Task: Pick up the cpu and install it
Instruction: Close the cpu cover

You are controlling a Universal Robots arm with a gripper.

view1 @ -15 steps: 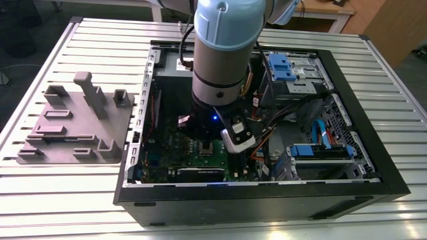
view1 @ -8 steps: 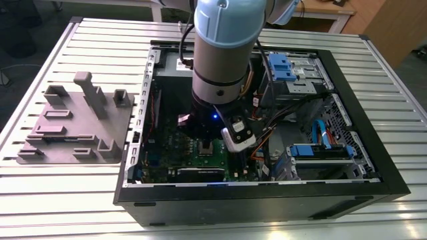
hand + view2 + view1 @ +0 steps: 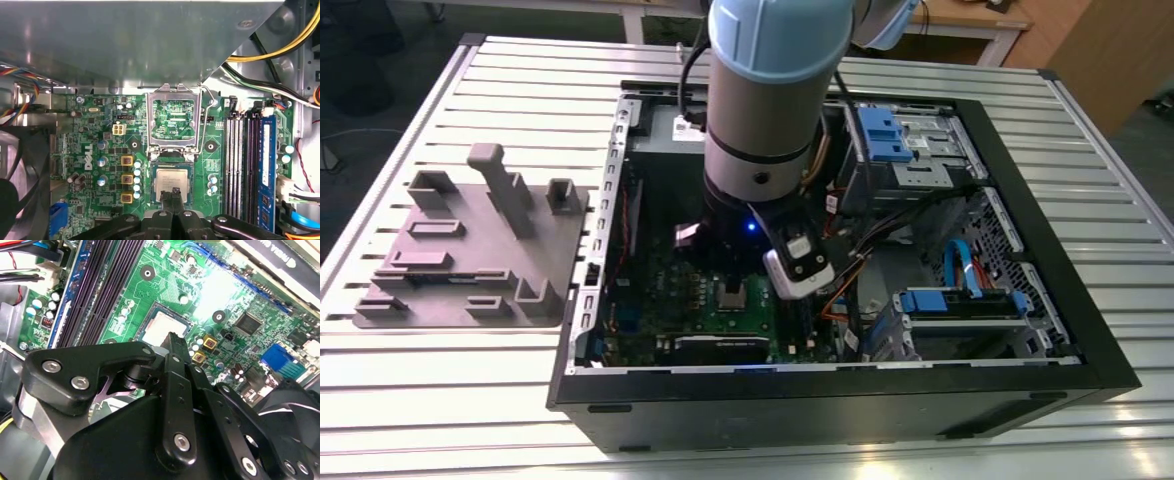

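The cpu (image 3: 172, 181) lies flat, silvery top up, in the socket on the green motherboard (image 3: 95, 145); in the second wrist view the cpu (image 3: 161, 329) sits in the same socket. The socket's metal lid (image 3: 174, 120) stands open beside it. My gripper (image 3: 174, 192) hangs just over the chip's near edge, its two thin black fingers (image 3: 173, 342) pressed together with nothing seen between them. From outside, the cpu (image 3: 736, 295) shows on the board just below the arm's wrist (image 3: 761, 190).
The open computer case (image 3: 854, 405) walls in the board. Memory slots (image 3: 244, 165), a black fan (image 3: 20, 185) and loose cables (image 3: 280, 47) flank the socket. Blue drive bays (image 3: 958, 302) fill the exterior view's right; a grey fixture tray (image 3: 467, 250) lies outside the case.
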